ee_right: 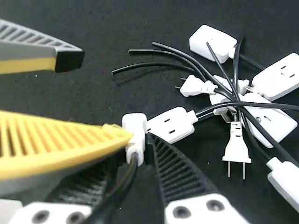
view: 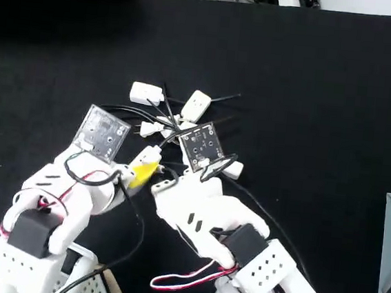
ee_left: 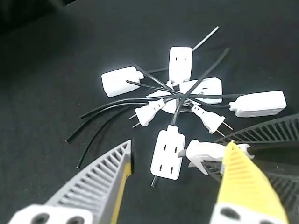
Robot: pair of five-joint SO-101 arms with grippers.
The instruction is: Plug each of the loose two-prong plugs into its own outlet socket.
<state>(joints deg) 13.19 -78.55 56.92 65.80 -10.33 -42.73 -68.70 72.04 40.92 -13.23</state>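
Your right pincer (ee_right: pixel 135 150) is clenched on white 2-prong plug (ee_right: pixel 135 130), cable trailing back between its jaws. Plug sits just beside nearest socket (ee_right: pixel 171 123); prongs hidden. Your left pincer (ee_left: pixel 180 147) is released, fingers wide apart, yellow finger (ee_left: pixel 243 177) tip against plug. Farther out on black table (view: pixel 325 97): loose plug (ee_left: pixel 147 112), 2nd loose plug (ee_left: pixel 211 121), tangled cables (ee_left: pixel 107 112), 4 more sockets (ee_left: pixel 120 80).
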